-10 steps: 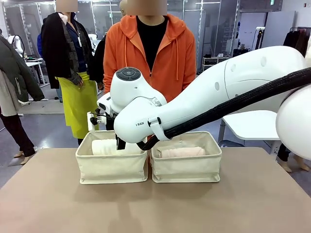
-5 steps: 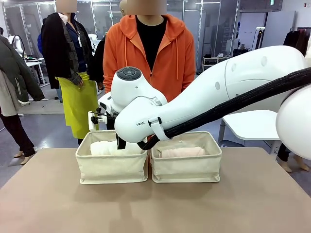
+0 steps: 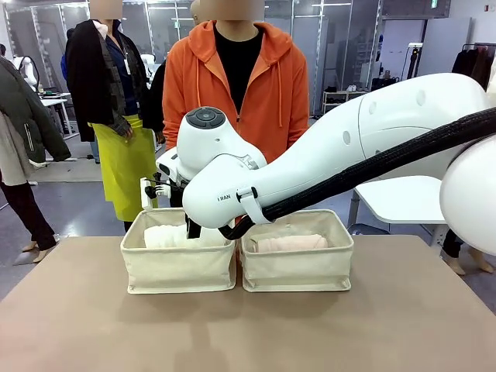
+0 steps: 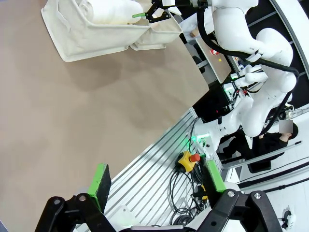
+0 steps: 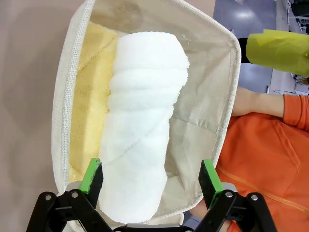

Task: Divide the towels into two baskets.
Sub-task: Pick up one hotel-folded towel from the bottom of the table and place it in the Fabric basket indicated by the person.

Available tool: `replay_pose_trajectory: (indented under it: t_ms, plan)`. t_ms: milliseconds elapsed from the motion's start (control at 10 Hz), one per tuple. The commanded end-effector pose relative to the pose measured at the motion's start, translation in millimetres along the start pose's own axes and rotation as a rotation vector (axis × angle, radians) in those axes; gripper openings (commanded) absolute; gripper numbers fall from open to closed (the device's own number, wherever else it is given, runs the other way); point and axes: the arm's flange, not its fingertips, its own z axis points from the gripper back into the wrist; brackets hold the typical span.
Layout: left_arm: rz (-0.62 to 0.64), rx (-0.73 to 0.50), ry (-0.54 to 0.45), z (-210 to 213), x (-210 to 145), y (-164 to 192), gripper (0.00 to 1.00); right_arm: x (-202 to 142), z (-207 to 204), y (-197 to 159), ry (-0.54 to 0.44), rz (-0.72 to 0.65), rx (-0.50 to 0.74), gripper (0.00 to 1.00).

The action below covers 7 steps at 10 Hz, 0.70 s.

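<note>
Two beige baskets stand side by side, the left one (image 3: pixel 178 267) and the right one (image 3: pixel 298 267). In the left basket (image 5: pixel 227 96) a white towel roll (image 5: pixel 140 145) lies next to a pale yellow towel (image 5: pixel 91 96). The white towel (image 3: pixel 167 235) shows over that basket's rim. A pale pink towel (image 3: pixel 291 242) lies in the right basket. My right gripper (image 5: pixel 152 179) hangs open just over the white towel, one pad on each side of the roll's near end. My left gripper (image 4: pixel 157 181) is open, holding nothing, off the table's edge.
A person in an orange hoodie (image 3: pixel 240 85) stands right behind the baskets, with a sleeve (image 5: pixel 270 159) close to the left basket's far wall. The brown tabletop (image 3: pixel 248 333) lies bare in front of the baskets. Cables and a red stop button (image 4: pixel 193 158) sit beyond the table edge.
</note>
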Motion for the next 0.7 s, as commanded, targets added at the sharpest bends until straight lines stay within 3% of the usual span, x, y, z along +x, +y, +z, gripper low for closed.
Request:
replay_pose_trajectory:
  t_ms: [0, 400, 600]
  plan:
    - [-0.006, -0.02, -0.019, 3, 1, -4, 0.96, 2, 1, 1, -0.005, 0.016, 0.002, 1.0]
    - [-0.006, -0.02, -0.019, 3, 1, -4, 0.96, 0, 0, 0, 0.0, 0.0, 0.0, 1.0]
    - [-0.006, -0.02, -0.019, 3, 1, -4, 0.96, -16, 58, 10, -0.025, -0.082, 0.023, 1.0]
